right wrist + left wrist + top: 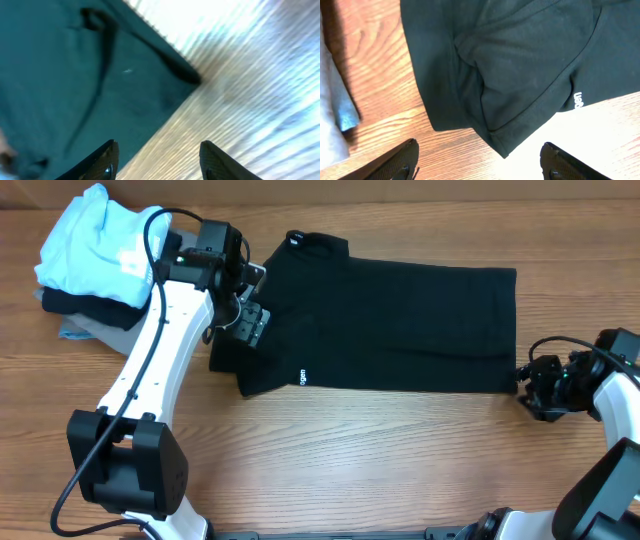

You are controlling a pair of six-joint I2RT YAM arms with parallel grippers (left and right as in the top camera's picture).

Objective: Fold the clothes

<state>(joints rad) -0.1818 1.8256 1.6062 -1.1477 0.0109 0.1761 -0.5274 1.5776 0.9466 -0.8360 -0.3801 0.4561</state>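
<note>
The black polo shirt (pixel 380 320) lies flat across the middle of the table, folded lengthwise, collar at the upper left and hem at the right. A small white logo (pixel 299 374) shows near its front left edge. My left gripper (pixel 245 320) hovers over the shirt's left sleeve area, open and empty; in the left wrist view the folded sleeve (pixel 515 80) and logo (pixel 577 100) lie ahead of the open fingers (pixel 480 162). My right gripper (pixel 530 385) is open at the shirt's lower right hem corner; the right wrist view shows that corner (pixel 192 77) ahead of the fingers (pixel 157 157).
A pile of other garments sits at the far left: a light blue shirt (pixel 95 245) on top of dark and grey folded pieces (pixel 85 315). The grey piece's edge shows in the left wrist view (pixel 335 120). The wooden table (pixel 400 460) extends in front.
</note>
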